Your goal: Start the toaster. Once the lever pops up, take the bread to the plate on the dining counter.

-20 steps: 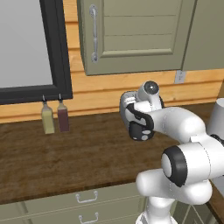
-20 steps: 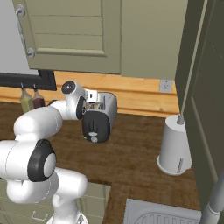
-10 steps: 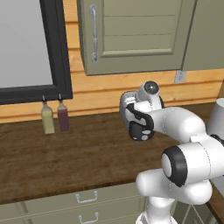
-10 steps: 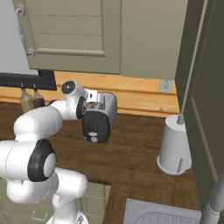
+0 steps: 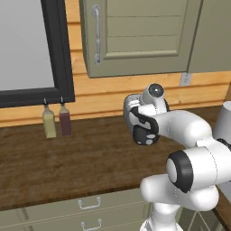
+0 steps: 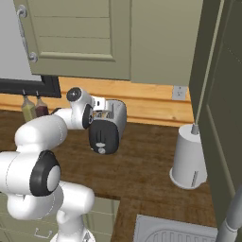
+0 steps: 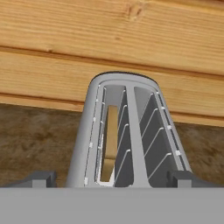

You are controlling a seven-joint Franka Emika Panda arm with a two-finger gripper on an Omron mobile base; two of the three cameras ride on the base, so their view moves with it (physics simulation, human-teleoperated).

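The toaster (image 7: 129,135) is cut off below; its lever is hidden.

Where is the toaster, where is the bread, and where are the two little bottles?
toaster (image 6: 107,130), right base view, on its black end panel.
bread (image 7: 111,131), hand view, on the tan slice down in the left slot.
bottles (image 5: 57,122), left base view, between the two bodies.

We see the toaster (image 6: 109,126) on a dark wood worktop, against the wood-plank wall.

Its black rounded end panel faces us, the pale lever (image 6: 99,140) on it, a round knob below. From above, the bread (image 7: 111,139) stands upright in the left of two slots, a thin tan slice.
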